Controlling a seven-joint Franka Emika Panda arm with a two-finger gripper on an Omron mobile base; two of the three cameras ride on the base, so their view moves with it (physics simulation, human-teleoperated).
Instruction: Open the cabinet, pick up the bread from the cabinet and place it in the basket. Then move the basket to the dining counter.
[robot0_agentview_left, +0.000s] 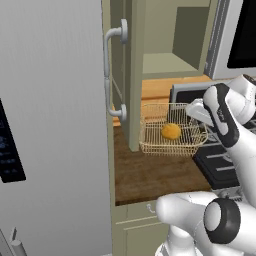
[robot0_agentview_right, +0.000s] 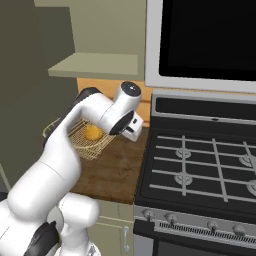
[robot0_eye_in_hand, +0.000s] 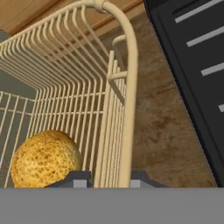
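The cabinet door (robot0_agentview_left: 134, 75) stands swung open, its silver handle (robot0_agentview_left: 111, 70) facing left. Above the short brown worktop hangs the wire basket (robot0_agentview_left: 170, 150) (robot0_agentview_right: 90, 149) with the round golden bread (robot0_agentview_left: 171, 131) (robot0_agentview_right: 92, 132) (robot0_eye_in_hand: 46, 158) lying inside it. My gripper (robot0_eye_in_hand: 109, 180) (robot0_agentview_right: 125, 136) is at the basket's right side, shut on the basket's wall, just below the thick rim (robot0_eye_in_hand: 129, 87); one finger is inside beside the bread, the other outside. The dining counter is out of view.
A black stove (robot0_agentview_left: 220, 165) (robot0_agentview_right: 200, 160) adjoins the worktop (robot0_agentview_left: 150, 177) on the right, under a microwave (robot0_agentview_right: 205, 35). A tall grey fridge (robot0_agentview_left: 50, 125) stands to the left. The open door hangs close to the basket's left side.
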